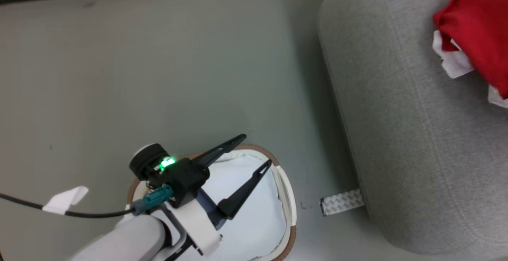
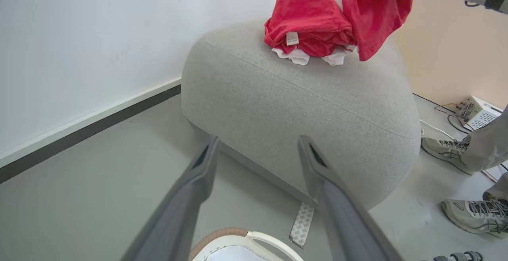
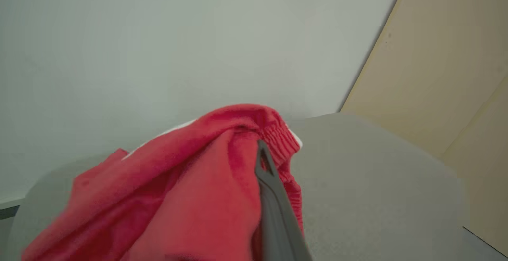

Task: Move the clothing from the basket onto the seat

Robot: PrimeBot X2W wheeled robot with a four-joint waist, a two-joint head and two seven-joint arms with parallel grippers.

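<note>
The left gripper (image 1: 257, 149) has its fingers spread apart directly above the basket (image 1: 287, 197), with the seat (image 1: 416, 134) just beyond the fingertips. The right gripper (image 3: 258, 153) has its fingers clamped on a red garment (image 2: 377, 10), which hangs down from them to the seat top. Beside that hanging piece and below the right fingers, the rest of the clothing (image 2: 309, 30) lies bunched on the seat.
</note>
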